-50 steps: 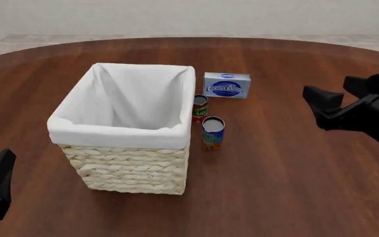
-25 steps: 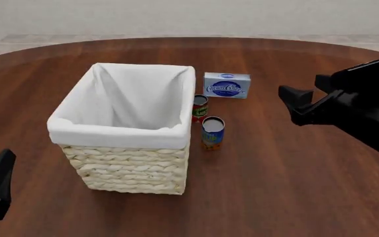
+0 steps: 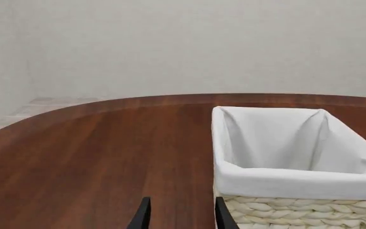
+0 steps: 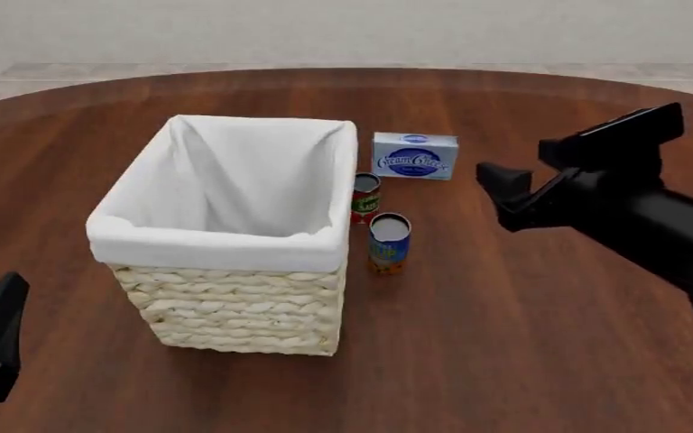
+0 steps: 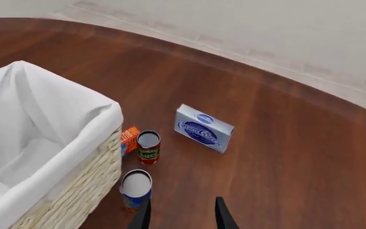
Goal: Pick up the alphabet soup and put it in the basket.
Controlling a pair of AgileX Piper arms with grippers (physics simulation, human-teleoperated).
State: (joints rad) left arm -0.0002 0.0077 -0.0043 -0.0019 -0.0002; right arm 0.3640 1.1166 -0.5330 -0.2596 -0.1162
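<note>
- Two arms are sharing a round wooden table [image 4: 527, 361]; only the right one is working toward the soup.
- The soup [image 4: 389, 242] is standing upright on the table, just right of the basket [image 4: 232, 307], near its near right corner and not touching it.
- The right gripper [image 4: 503, 194] is hanging above the table, right of the soup and well apart from it. Its fingers [image 5: 222, 214] are spread with nothing between them, pointing leftward and down toward the cans, which looks like lining up for a grasp.
- The left gripper [image 3: 179, 217] is sitting low at the near left, fingers spread and empty, facing the basket's left side; it seems parked out of the way.
- The basket is standing open with its white lining [image 4: 220, 239] folded over the rim, ready to receive the soup.
- A red can [image 4: 366, 198] is standing just beyond the soup, close against the basket.
- A cream cheese box [image 4: 415, 156] is lying farther off, right of the red can.
- A small orange box [image 5: 129, 138] is peeking out between the red can and the basket wall.
- The red can and basket wall are crowding the soup's far and left sides, so approaching from the open right or from above looks safest.
</note>
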